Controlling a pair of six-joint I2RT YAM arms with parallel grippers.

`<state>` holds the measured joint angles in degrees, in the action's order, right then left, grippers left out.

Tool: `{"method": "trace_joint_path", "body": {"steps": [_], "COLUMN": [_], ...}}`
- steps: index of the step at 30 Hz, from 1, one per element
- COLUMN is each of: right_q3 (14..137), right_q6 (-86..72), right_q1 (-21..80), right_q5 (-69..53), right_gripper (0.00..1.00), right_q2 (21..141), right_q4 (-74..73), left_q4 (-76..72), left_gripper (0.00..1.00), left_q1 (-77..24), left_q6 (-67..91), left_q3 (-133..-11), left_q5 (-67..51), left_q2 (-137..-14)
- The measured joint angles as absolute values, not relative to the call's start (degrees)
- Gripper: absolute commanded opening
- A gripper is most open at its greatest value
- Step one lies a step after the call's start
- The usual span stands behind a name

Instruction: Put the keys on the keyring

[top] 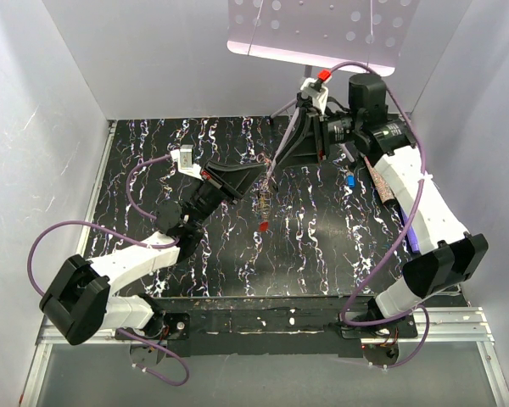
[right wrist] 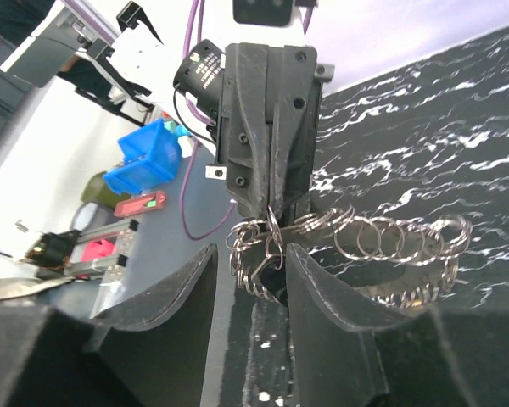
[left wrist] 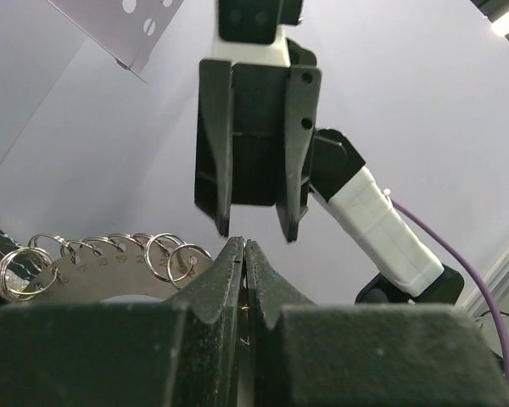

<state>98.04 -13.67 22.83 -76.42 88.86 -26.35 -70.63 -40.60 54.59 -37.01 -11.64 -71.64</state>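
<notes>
The black, white-veined tabletop (top: 322, 254) is noted, with both arms held above its middle. The left gripper (left wrist: 244, 254) is found fully closed, clamped on the silver keyring of small linked wire loops (right wrist: 390, 242), which is suspended in the air between the two grippers. The right gripper (right wrist: 250, 250) is parted, its fingers set either side of the loops and gripping nothing. A small red piece (top: 263, 227) is seen dangling below the keyring. One blue-headed key (top: 350, 180) is observed lying on the table near the right arm. Threading is judged outstanding.

ahead – left gripper (right wrist: 270, 212) and keyring (right wrist: 365, 242) crowd the gap between right fingers (right wrist: 174, 292) | free – room over marbled tabletop (right wrist: 441, 127) alongside
</notes>
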Motion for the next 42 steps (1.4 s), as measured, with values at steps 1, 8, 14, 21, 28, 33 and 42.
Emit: {"method": "trace_joint_path", "body": {"steps": [1,8,14,21,28,33,42], "right_q3": [99.37,101.08,100.2,97.69,97.69,97.67,95.7], "right_q6": [-12.45,-8.73,-8.84,-9.37,-9.93,-10.09,-4.69], "right_q1": [22.68,22.7,23.31,24.82,25.21,25.21,25.21], "right_q5": [-76.49,-76.44,-76.51,-76.73,-77.1,-76.95,-76.12], "right_gripper": [0.47,0.47,0.44,0.33,0.07,0.01,0.01], "right_q2": [88.86,88.97,88.97,88.97,88.97,88.97,88.9], "right_q4": [-27.27,-30.13,-29.98,-29.52,-28.84,-28.51,-33.17], "left_q4": [-70.63,-70.67,-70.83,-71.0,-70.98,-70.67,-61.54], "left_gripper": [0.0,0.0,0.0,0.0,0.0,0.0,0.62], "left_q1": [-40.53,-40.34,-40.34,-40.34,-40.34,-40.27,-34.37], "left_q6": [54.65,55.55,56.42,56.62,56.64,56.84,59.29], "left_q3": [-37.01,-37.43,-38.06,-38.09,-38.11,-38.11,-38.11], "left_q5": [-12.08,-14.24,-15.16,-15.31,-15.31,-15.27,-20.86], "left_q2": [-71.64,-71.64,-71.81,-71.83,-71.88,-71.9,-67.79]}}
